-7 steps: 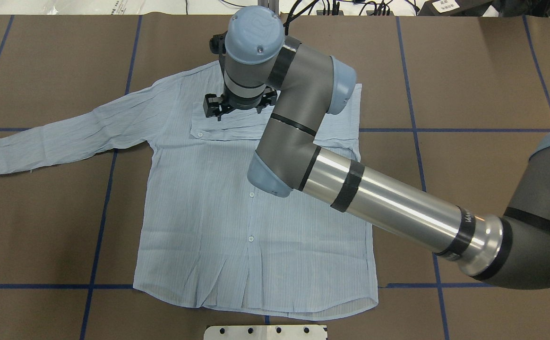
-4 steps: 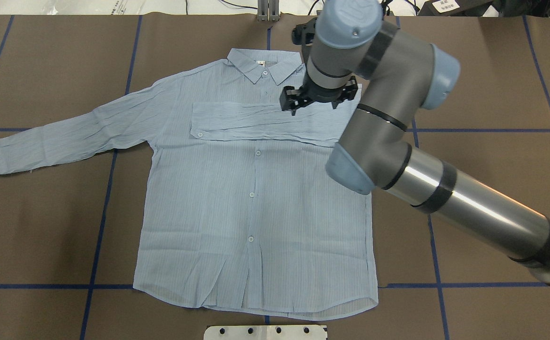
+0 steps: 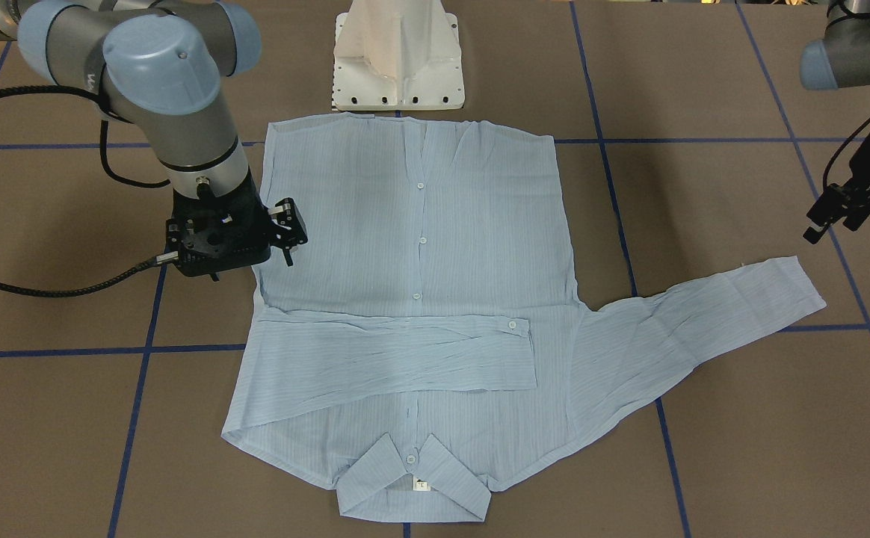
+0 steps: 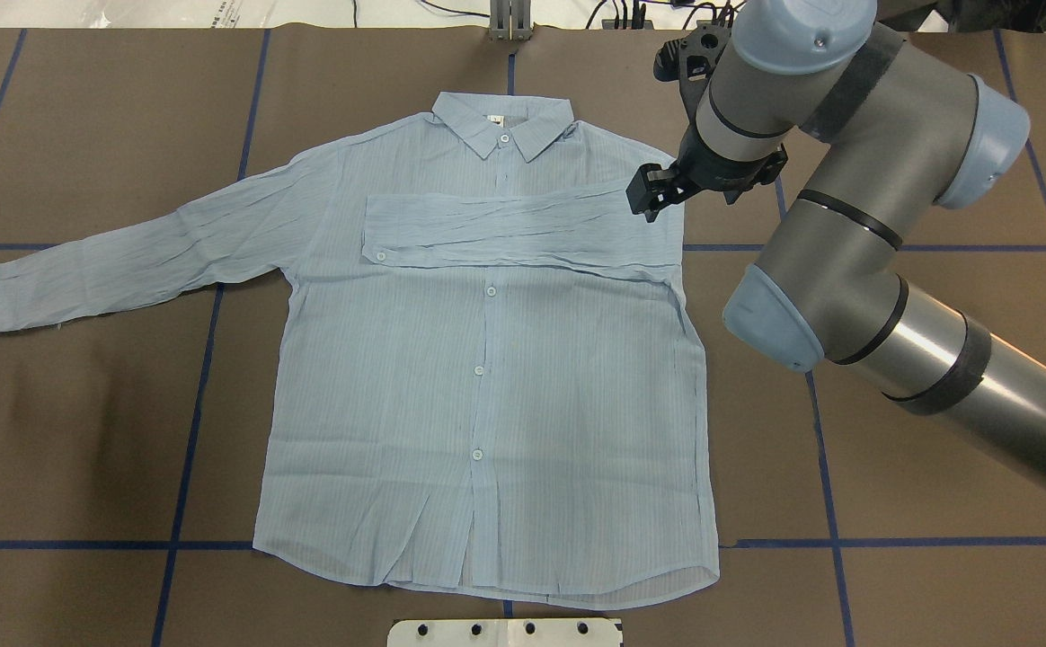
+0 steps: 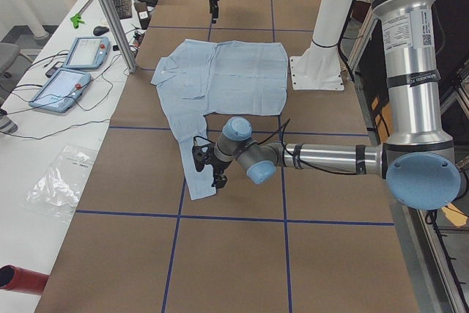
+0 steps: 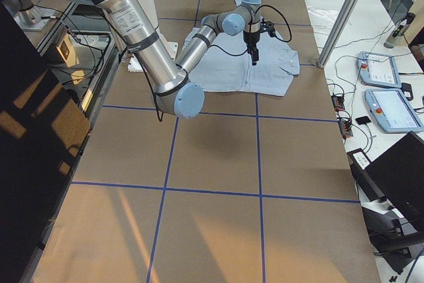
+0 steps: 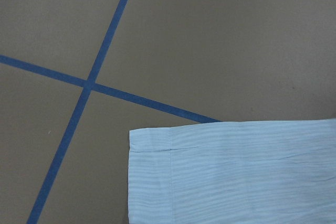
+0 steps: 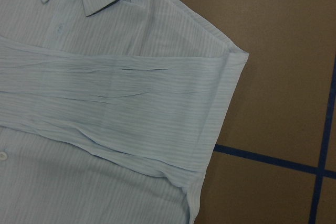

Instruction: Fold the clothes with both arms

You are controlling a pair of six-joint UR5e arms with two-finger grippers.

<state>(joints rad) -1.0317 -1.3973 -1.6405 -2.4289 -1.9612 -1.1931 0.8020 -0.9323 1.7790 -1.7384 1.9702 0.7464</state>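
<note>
The light blue shirt lies flat, buttoned side up, collar at the far edge. One sleeve is folded across the chest. The other sleeve lies stretched out to the robot's left. My right gripper hovers at the shirt's right shoulder edge, open and empty; it also shows in the front view. My left gripper hangs open just beyond the stretched sleeve's cuff, apart from it. The left wrist view shows that cuff on the table. The right wrist view shows the folded sleeve.
The brown table cover carries blue tape lines. The white pedestal base stands at the shirt's hem. Teach pendants and a metal post stand off the far side of the table.
My right arm has swung to the right, from over the chest to the shirt's right shoulder edge, leaving the folded sleeve lying. The left gripper's tip has come in at the overhead view's left edge.
</note>
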